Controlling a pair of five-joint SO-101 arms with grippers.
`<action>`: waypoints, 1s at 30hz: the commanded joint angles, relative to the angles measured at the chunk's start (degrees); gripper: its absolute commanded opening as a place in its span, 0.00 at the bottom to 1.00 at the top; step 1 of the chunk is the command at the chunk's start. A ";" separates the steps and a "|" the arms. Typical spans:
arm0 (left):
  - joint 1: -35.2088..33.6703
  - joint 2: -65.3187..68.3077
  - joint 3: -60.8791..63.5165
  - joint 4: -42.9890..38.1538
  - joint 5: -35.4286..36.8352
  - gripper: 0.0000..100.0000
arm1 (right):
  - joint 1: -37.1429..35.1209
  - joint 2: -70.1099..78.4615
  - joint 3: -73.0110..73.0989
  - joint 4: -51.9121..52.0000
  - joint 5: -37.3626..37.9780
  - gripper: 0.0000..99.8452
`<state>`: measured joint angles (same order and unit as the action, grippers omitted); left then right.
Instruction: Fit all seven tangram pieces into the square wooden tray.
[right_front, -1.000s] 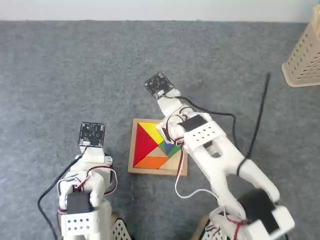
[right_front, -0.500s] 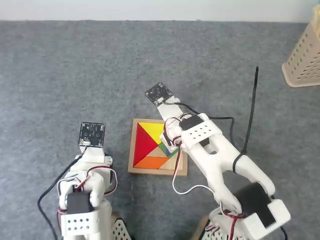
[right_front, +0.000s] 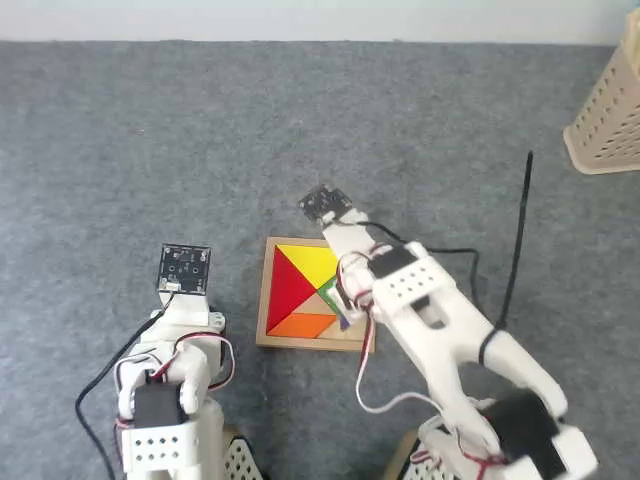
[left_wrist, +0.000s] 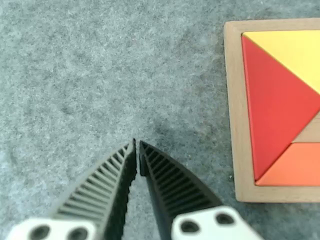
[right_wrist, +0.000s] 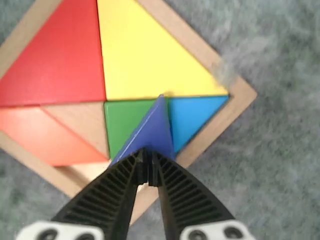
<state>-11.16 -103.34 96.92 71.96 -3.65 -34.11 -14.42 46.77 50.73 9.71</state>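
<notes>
The square wooden tray lies on the grey carpet between the arms. It holds a red triangle, a yellow triangle, an orange piece, a green square and a light blue triangle. A bare wooden gap lies beside the green square. My right gripper is shut on a dark blue triangle, held on edge just over the green square and the light blue triangle. My left gripper is shut and holds nothing, over carpet beside the tray's rim.
A perforated beige basket stands at the far right edge. A black cable runs up from the right arm. The left arm sits at the near left. Open carpet lies all around the tray.
The right arm's wrist has drawn back toward the near side and come lower over the tray with the dark blue triangle. The left arm has not moved.
</notes>
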 joint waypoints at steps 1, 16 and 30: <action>0.00 -1.14 -0.40 0.44 -0.26 0.01 | -1.10 -7.08 0.88 0.92 -1.49 0.01; 0.00 -1.14 -0.40 0.44 -0.26 0.01 | -5.23 -11.03 0.44 -2.86 0.97 0.01; 0.00 -1.14 -0.40 0.44 -0.26 0.01 | -5.23 7.60 -10.55 -3.21 2.90 0.01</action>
<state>-11.16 -103.34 96.92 71.96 -3.65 -39.12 -7.21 39.82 48.35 11.74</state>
